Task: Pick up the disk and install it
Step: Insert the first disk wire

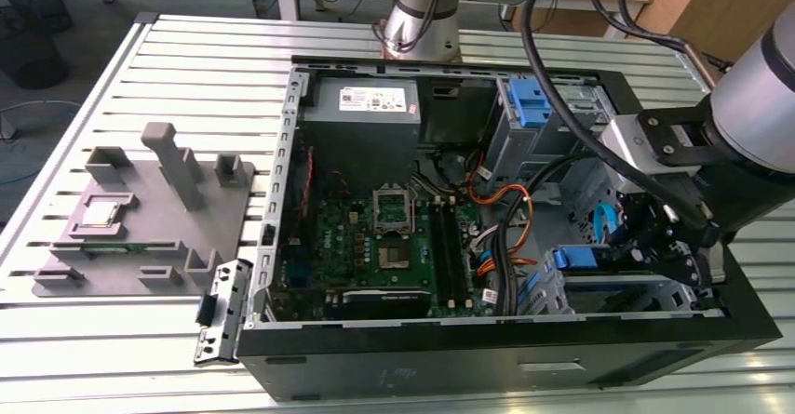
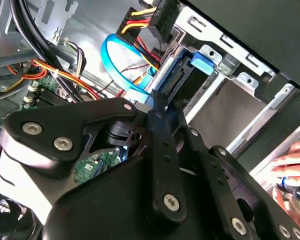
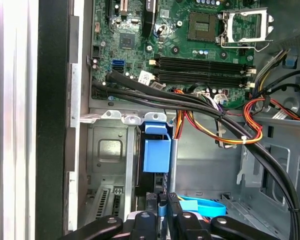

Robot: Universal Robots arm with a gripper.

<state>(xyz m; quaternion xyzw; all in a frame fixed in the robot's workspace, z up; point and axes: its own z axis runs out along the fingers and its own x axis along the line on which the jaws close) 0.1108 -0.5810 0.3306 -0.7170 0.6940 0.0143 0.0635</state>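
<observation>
— Gripper (image 2: pixel 160 100) closest to lens, black linkage. Its fingers (image 2: pixel 159 117) are drawn narrow, together, tips at the disk's cabled end. Pinching it or only touching: cannot tell.
— Disk position?
— The disk (image 3: pixel 156 150) is seen edge-on in the first wrist view. It sits in the drive cage (image 3: pixel 107 150), blue carrier tab at the end facing the motherboard (image 3: pixel 190 45). The cage is in the case (image 1: pixel 497 363) corner at the near edge, on the exterior view's right.
— Around it?
— Blue cable (image 2: pixel 112 60) loops just beside the gripper. Black cable bundle (image 3: pixel 190 100) crosses between cage and motherboard. Person's hand (image 2: pixel 295 157) beyond the case wall.
— Farther out?
— Power supply (image 1: pixel 367 102) in the case's far corner. Grey fixture plate (image 1: pixel 149 219) on the slatted table (image 1: pixel 186 60), well apart from the case, carrying a small chip (image 1: pixel 100 214).
</observation>
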